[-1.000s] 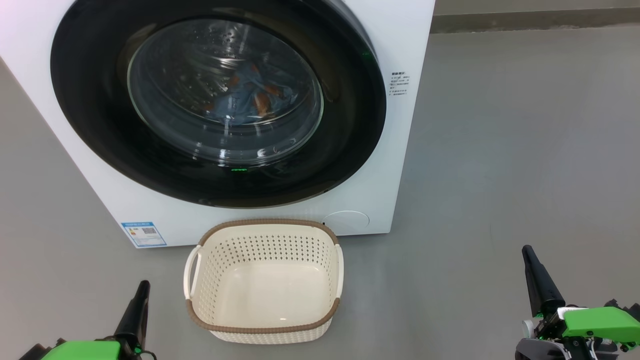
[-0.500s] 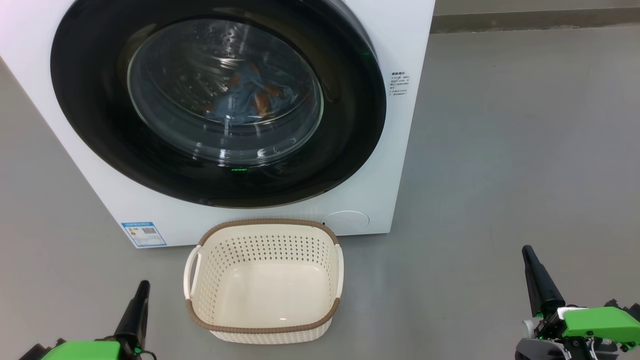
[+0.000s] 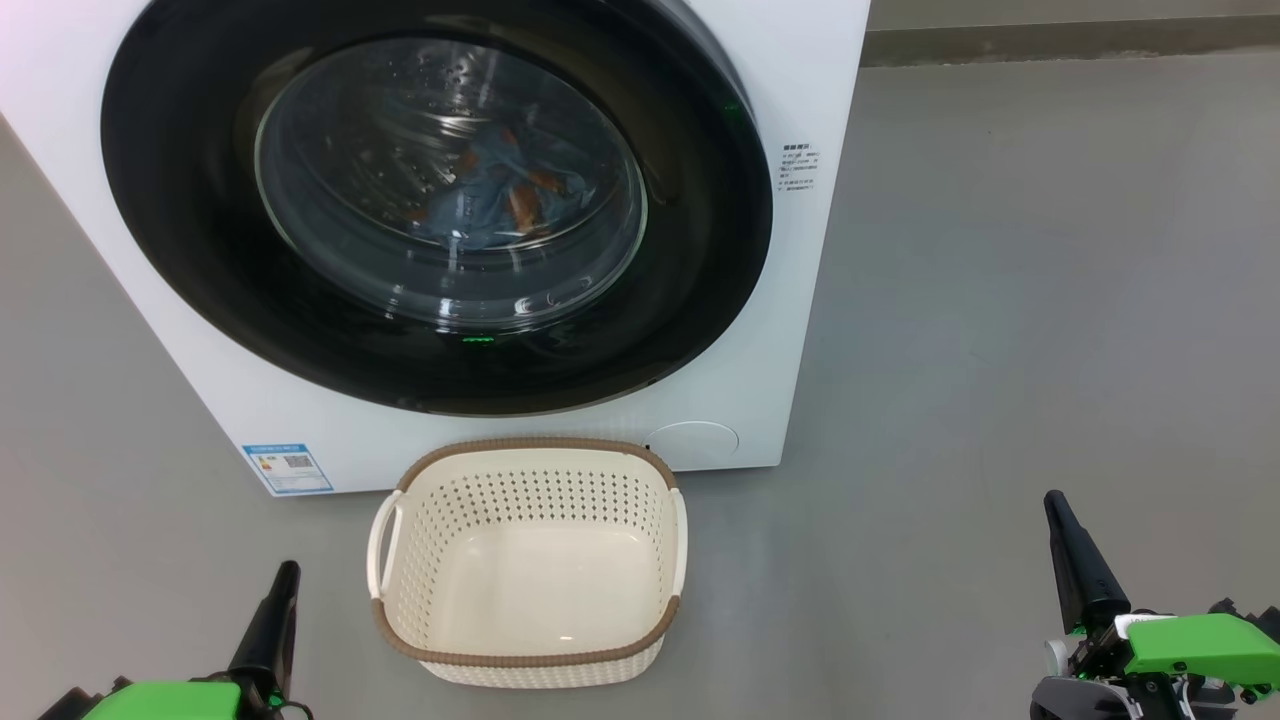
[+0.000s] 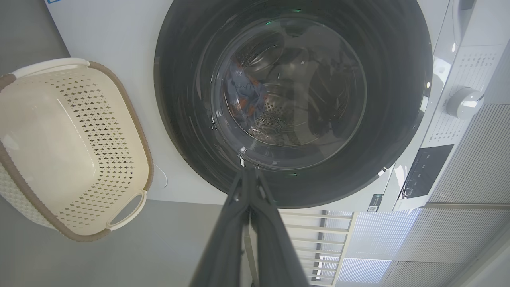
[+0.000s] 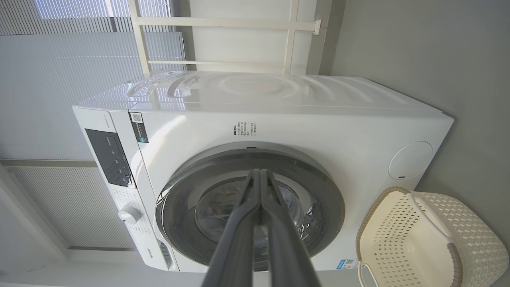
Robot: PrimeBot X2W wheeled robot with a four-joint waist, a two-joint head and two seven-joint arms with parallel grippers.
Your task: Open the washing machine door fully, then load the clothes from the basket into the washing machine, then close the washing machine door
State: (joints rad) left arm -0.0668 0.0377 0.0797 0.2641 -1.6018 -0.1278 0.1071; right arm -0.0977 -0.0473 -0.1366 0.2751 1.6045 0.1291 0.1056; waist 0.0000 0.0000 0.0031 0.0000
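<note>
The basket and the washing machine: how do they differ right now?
The basket is empty and open on top; the washing machine holds the clothes behind its shut door. The basket is small, cream and perforated, with a brown rim; the washing machine is a big, smooth white box. Both stand on the grey floor, the basket just in front of the washing machine.
</note>
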